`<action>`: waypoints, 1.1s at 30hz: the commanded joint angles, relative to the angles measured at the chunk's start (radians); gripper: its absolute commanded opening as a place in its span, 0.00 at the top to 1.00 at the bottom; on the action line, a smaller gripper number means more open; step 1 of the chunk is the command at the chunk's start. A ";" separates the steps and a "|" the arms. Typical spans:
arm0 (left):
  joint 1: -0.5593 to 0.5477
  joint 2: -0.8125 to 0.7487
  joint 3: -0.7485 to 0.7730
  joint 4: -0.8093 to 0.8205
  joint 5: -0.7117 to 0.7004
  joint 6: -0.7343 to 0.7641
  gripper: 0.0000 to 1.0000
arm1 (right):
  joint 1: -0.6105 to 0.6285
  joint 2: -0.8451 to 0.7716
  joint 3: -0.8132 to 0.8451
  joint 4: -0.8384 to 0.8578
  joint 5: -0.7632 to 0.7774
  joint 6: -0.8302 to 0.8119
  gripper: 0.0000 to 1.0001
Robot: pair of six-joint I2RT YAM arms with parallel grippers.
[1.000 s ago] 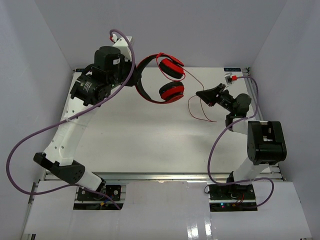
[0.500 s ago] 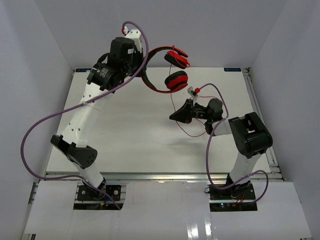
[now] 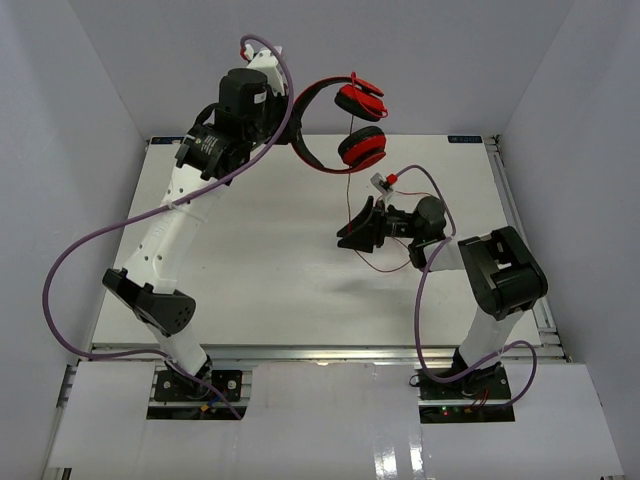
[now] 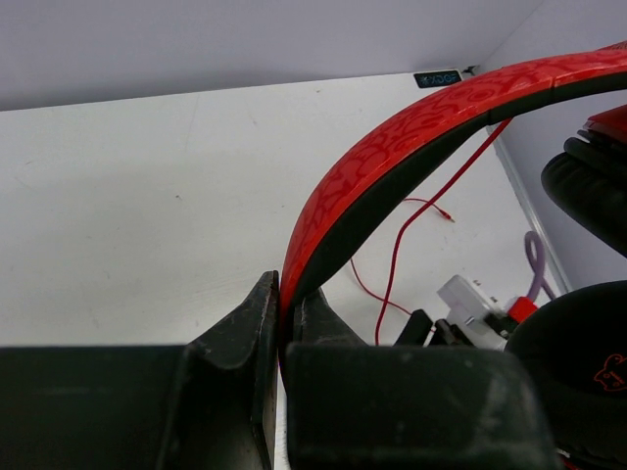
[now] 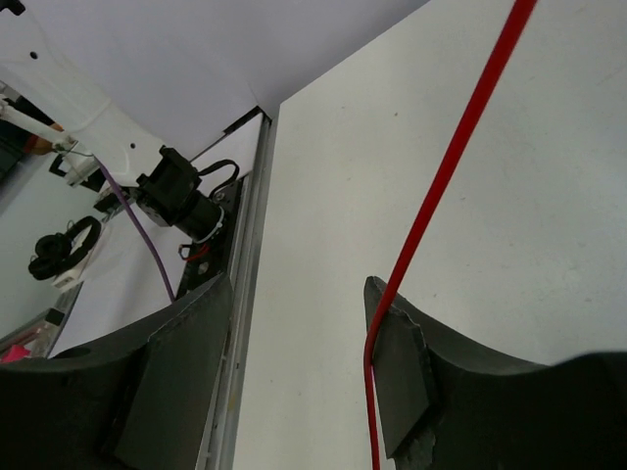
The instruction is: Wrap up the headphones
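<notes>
Top external view: the headphones (image 3: 364, 144) are hanging in the air above the far edge of the table (image 3: 260, 270), in front of the back wall (image 3: 430, 60), and are touching nothing on the tabletop.
Left gripper (image 4: 285, 297): it is clamping the headband (image 4: 392, 162) tight partway along the arc, one finger pressing on the patterned red outer face and the other on the black lining.
Upper cup (image 3: 358, 101) and lower cup (image 3: 362, 150): they are hanging one above the other at the right end of the band in the top view.
Right gripper (image 3: 350, 232): it is hovering over the middle of the table, nearer the camera than the cups, with its jaws standing wide apart and gripping nothing.
Cable (image 5: 446, 171): the thin red line is dropping from the upper cup to the right gripper, passing between its jaws, then trailing in a loose loop on the table close by.
Right wrist view: the cable is running straight through the gap and lying against the inner edge of one finger (image 5: 402, 377); the other finger (image 5: 176, 382) is sitting well clear of it.
Left wrist view: the cable is falling away behind the band toward the table, where a slack curl of it is resting.
</notes>
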 commanded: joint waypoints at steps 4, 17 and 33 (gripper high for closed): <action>-0.003 0.002 0.128 0.115 -0.010 -0.055 1.00 | 0.052 -0.006 -0.011 0.384 -0.085 0.053 0.36; 0.156 0.060 0.093 0.268 -0.114 -0.038 1.00 | 0.143 -0.518 -0.068 -1.075 0.092 -1.085 0.37; 0.174 0.110 -0.237 0.431 -0.176 -0.001 1.00 | 0.489 -0.515 0.455 -1.834 1.091 -1.632 0.84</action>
